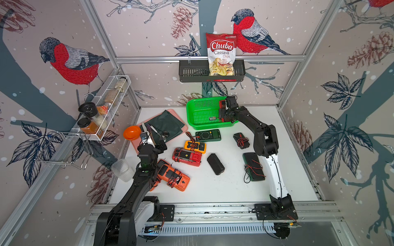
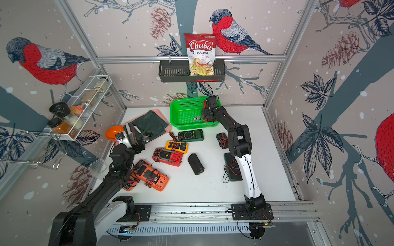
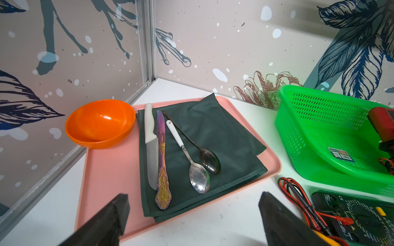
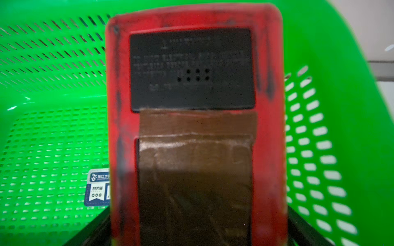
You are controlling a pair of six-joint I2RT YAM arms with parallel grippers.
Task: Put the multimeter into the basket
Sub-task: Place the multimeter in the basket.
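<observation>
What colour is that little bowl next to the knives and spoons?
Bright orange. The bowl shows best in the left wrist view.

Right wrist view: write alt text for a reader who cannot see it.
The back of a red multimeter, patched with brown tape, fills the centre, gripped between the right gripper's jaws inside the green basket. A blue and white sticker lies on the basket floor.

A white surface [image 1: 223,187] lies boxed in by walls [image 1: 149,27] papered with red-breasted birds, pine cones and leaves. Silver rails [image 1: 149,59] frame the walls. Above the surface's far edge hangs a dark slotted shelf [image 1: 191,73]; a white wire rack [image 1: 116,106] hangs left of the surface.
</observation>
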